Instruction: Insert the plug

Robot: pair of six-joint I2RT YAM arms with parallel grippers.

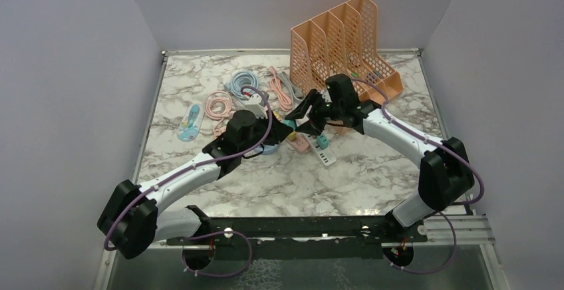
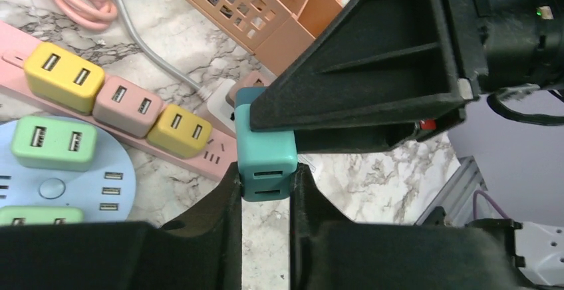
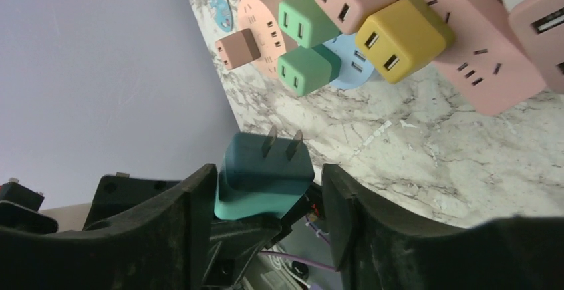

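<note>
Teal plug (image 2: 266, 160): left gripper (image 2: 266, 187) is clamping its sides; right gripper (image 3: 267, 178) is hanging slack around it, hiding its upper part.

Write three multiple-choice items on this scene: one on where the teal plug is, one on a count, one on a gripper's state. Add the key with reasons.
1. Where is the teal plug?
A. In the pink power strip
B. Held up between the left gripper and the right gripper
C. In the file rack

2. How many prongs does it have?
A. One
B. Three
C. Two

3. The left gripper is:
A. Shut on the teal plug
B. Open and empty
C. Shut on a cable

Key: 1 B, since both wrist views show it between fingers; 2 C, since the right wrist view shows two flat prongs; 3 A, since its fingers press both sides of the plug.
</note>
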